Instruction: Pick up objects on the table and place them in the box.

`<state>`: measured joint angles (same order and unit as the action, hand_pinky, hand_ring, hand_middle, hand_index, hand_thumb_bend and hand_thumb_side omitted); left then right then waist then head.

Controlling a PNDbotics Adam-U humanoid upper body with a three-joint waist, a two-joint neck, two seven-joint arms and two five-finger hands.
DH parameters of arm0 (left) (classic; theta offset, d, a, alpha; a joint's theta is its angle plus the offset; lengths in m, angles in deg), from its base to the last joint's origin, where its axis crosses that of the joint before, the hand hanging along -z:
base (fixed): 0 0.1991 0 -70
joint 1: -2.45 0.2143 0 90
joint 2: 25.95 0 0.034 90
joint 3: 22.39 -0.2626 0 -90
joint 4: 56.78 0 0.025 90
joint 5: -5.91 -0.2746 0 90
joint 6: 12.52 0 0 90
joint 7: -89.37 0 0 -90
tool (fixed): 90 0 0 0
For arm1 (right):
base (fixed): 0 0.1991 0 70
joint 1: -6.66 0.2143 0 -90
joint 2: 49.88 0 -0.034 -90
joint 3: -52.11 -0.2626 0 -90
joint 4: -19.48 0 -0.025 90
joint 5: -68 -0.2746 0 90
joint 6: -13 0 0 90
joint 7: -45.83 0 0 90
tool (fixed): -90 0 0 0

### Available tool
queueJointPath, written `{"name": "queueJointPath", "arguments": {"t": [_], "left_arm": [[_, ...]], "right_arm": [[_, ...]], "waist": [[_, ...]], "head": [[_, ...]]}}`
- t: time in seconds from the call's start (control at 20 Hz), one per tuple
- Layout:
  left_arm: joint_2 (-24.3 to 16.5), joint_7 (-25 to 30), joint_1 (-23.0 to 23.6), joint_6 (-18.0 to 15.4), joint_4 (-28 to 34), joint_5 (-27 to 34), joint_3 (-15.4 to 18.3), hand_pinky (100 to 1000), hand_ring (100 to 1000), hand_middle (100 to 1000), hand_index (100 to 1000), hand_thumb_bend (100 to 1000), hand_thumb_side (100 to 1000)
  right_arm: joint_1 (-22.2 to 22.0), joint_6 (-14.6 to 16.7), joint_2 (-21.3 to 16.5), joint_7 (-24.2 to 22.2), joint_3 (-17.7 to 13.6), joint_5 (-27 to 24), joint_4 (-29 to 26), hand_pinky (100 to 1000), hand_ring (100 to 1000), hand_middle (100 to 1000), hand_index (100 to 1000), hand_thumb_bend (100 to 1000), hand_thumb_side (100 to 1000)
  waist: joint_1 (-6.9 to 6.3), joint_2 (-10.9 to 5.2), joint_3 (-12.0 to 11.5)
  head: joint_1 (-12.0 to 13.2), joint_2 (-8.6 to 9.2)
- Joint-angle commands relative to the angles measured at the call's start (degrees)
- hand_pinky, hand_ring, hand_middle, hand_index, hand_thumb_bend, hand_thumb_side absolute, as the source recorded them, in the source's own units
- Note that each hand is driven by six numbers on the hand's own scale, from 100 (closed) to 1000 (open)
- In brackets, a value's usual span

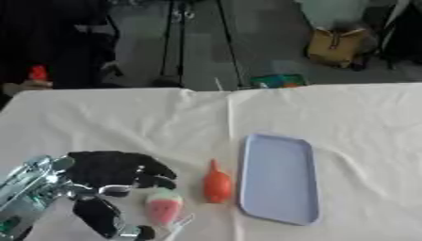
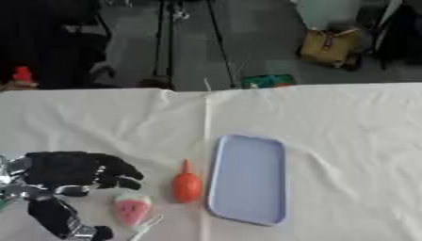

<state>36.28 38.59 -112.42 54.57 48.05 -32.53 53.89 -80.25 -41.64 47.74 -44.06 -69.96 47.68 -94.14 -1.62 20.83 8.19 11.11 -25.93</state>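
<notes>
Orange rubber bulb lies between watermelon slice and tray

Wrinkled white cloth; smooth matt lavender tray.

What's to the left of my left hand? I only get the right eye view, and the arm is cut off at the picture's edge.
Observer: In the left eye view the left hand joins a silver wrist that comes in from the lower left corner.
Operator: Anything lying above that wrist?
Observer: Only white tablecloth shows there, out to the left edge of the left eye view.
</notes>
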Motion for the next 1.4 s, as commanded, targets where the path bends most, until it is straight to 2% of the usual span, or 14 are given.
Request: {"name": "queueJointPath", "arguments": {"t": [0.05, 0.15, 0.3, 0.45, 0.95, 1.2, 1.25, 1.4], "left_arm": [[-1.41, -1.04, -0.05, -0.65, 0.57, -2.13, 1.22, 1000, 1000, 988, 1000, 488, 927], [-1.09, -1.65, 0.02, -0.73, -0.18, -3.13, 1.15, 1000, 1000, 983, 1000, 474, 915], [-0.45, -2.86, -0.12, -0.44, -1.54, -4.21, 1.24, 1000, 994, 961, 1000, 383, 910], [0.31, -4.73, -0.45, -0.05, -2.87, -5.39, 1.30, 992, 988, 943, 1000, 341, 910], [2.71, -6.80, -1.87, -0.84, -7.04, -9.27, 0.13, 991, 981, 930, 1000, 332, 906], [3.07, -6.55, -2.34, -1.57, -8.25, -10.50, -0.37, 1000, 986, 938, 1000, 373, 905], [2.96, -5.86, -2.29, -1.92, -8.53, -10.81, -0.65, 1000, 1000, 963, 1000, 439, 887], [2.92, -3.53, -2.46, -2.84, -9.08, -11.19, -0.80, 1000, 1000, 967, 1000, 444, 876]], "right_arm": [[0.30, 0.10, -0.83, -0.31, -0.09, -0.43, -0.97, 804, 827, 756, 841, 100, 876], [0.27, 0.20, -0.80, -0.30, -0.10, -0.51, -0.97, 804, 827, 756, 841, 100, 877], [0.23, 0.30, -0.69, -0.25, -0.12, -0.60, -0.97, 804, 828, 756, 842, 100, 869], [0.18, 0.46, -0.59, -0.27, -0.10, -0.63, -0.97, 805, 828, 757, 842, 100, 875], [0.24, 0.74, -0.34, -0.50, -0.03, -0.71, -0.97, 807, 829, 757, 843, 100, 875], [0.32, 0.71, -0.31, -0.54, -0.03, -0.75, -0.97, 809, 829, 757, 843, 100, 874], [0.33, 0.67, -0.31, -0.57, -0.02, -0.75, -0.97, 810, 830, 757, 844, 100, 873], [0.38, 0.47, -0.29, -0.66, 0.01, -0.69, -0.97, 811, 830, 757, 844, 100, 871]], "waist": [[0.30, -0.69, -0.03], [0.38, -0.61, -0.02], [0.51, -0.49, 0.02], [0.67, -0.36, 0.05], [0.82, 0.13, 0.35], [0.76, 0.22, 0.45], [0.70, 0.23, 0.46], [0.59, 0.18, 0.42]], "head": [[0.02, 0.92], [0.05, 1.05], [0.17, 1.28], [0.29, 1.48], [0.62, 1.80], [0.65, 1.77], [0.67, 1.71], [0.63, 1.69]]}}
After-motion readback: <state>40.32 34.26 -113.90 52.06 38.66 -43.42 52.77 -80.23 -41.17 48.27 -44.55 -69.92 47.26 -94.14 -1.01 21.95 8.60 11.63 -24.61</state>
